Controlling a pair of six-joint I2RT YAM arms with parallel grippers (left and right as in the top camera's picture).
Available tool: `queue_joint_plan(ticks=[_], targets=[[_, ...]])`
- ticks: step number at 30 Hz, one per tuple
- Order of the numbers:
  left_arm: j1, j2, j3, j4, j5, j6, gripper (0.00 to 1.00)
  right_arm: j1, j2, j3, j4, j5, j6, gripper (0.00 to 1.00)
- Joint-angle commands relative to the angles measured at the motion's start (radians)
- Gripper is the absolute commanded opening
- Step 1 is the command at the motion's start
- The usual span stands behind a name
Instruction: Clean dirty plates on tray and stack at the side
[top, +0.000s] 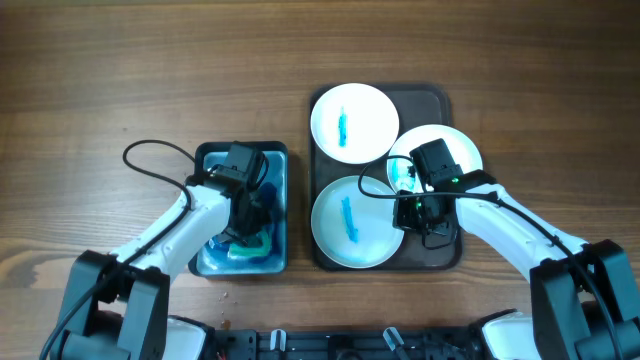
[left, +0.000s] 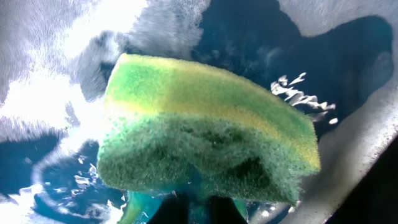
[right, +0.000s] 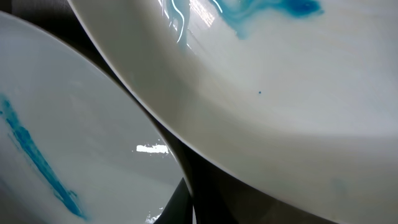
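Three white plates lie on the dark brown tray (top: 445, 100), each with a blue smear. One sits at the back (top: 354, 122), one at the front (top: 352, 222) and one on the right (top: 440, 152). My right gripper (top: 416, 208) is shut on the right rim of the front plate, which the right plate overlaps; the dark fingers (right: 205, 202) show at that rim. My left gripper (top: 252, 212) is down in the blue tub (top: 278, 155), shut on the green sponge (left: 205, 137). Its fingertips (left: 214, 210) pinch the sponge's lower edge.
The tub (left: 323, 56) holds blue water with white foam around the sponge. It stands directly left of the tray. Bare wooden table (top: 120, 70) spreads to the left, back and right. Both arms reach in from the front edge.
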Motion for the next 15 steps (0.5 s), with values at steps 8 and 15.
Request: queue_joint_plan(ticks=[8,15], targets=[[0.027,0.018,0.206,-0.193,0.038,-0.008,0.52,0.0,0.035,-0.005,0.011,0.1,0.037,0.04],[0.031,0.026,0.206,-0.211,-0.088,-0.009,0.63,0.0,0.035,-0.005,0.013,0.1,0.037,0.04]])
